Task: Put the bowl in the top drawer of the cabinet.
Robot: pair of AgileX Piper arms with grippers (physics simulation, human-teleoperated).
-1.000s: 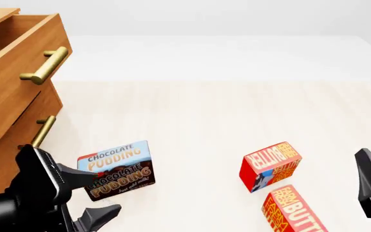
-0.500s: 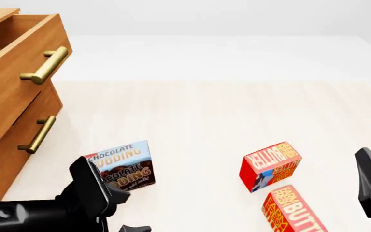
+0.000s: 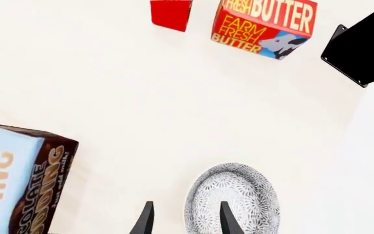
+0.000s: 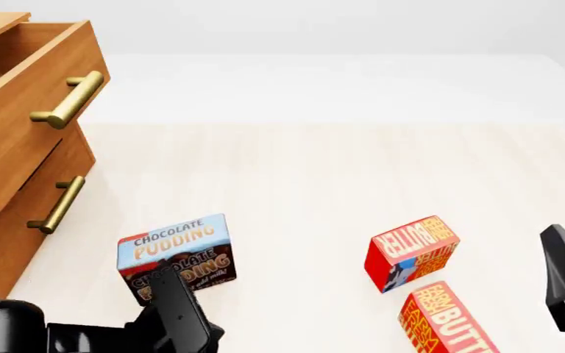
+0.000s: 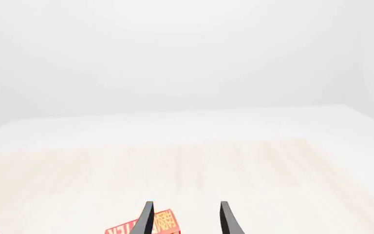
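Pale, light-wood-grain table top (image 4: 302, 184), whitish towards the far edge.

Standing or lying on it:
- warm brown wooden cabinet (image 4: 12, 220) at the far left, two stacked drawers with brass bar handles, upper one pulled out.
- blue-and-brown chocolate pudding box (image 4: 176, 257), upright, near the cabinet's foot but apart from it.
- two red butter boxes on the right side: one (image 4: 412, 251) tilted, the other (image 4: 446, 320) just beside it, nearer the front edge (contact between them unclear).
- round shallow white bowl with dense grey-black floral pattern (image 3: 233, 200), seen only from the left wrist camera, upright, apart from the pudding box.
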